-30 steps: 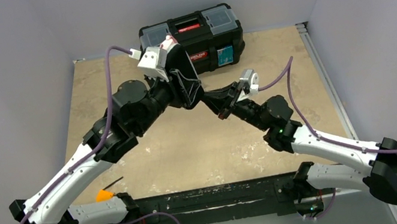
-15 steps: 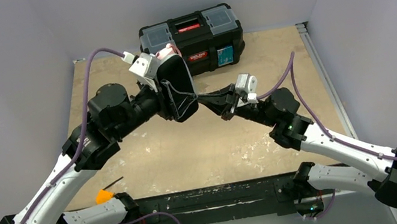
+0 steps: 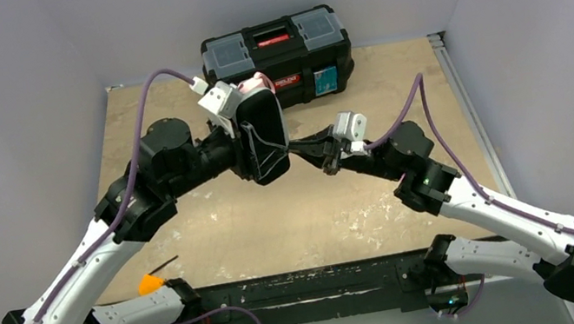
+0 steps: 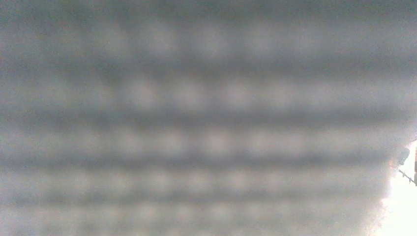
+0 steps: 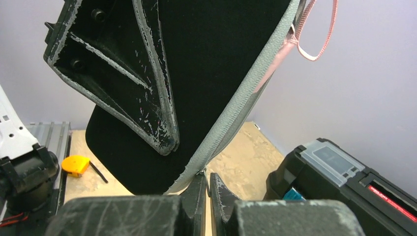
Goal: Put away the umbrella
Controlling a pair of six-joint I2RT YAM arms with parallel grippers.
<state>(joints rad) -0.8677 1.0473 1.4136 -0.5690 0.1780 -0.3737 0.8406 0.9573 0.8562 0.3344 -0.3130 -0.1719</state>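
Two claws meet at a dark oblong case (image 3: 263, 131) held in the air above the counter (image 3: 294, 222). Little of the umbrella (image 5: 275, 61) shows. Pale pink fabric is squeezed out along the case's grey zipper (image 5: 231, 113), and its pink wrist strap (image 5: 317, 37) loops from the case's top end. The case hides the rest. The left claw (image 3: 249, 137) clasps the case by its flat faces, one scratched finger (image 5: 123, 78) lying across the near face. The right claw (image 5: 206, 186) is pinched fully together at the zipper's lower end, well below the strap; what its tips nip cannot be made out. Behind stands a black toolbox (image 3: 276, 54).
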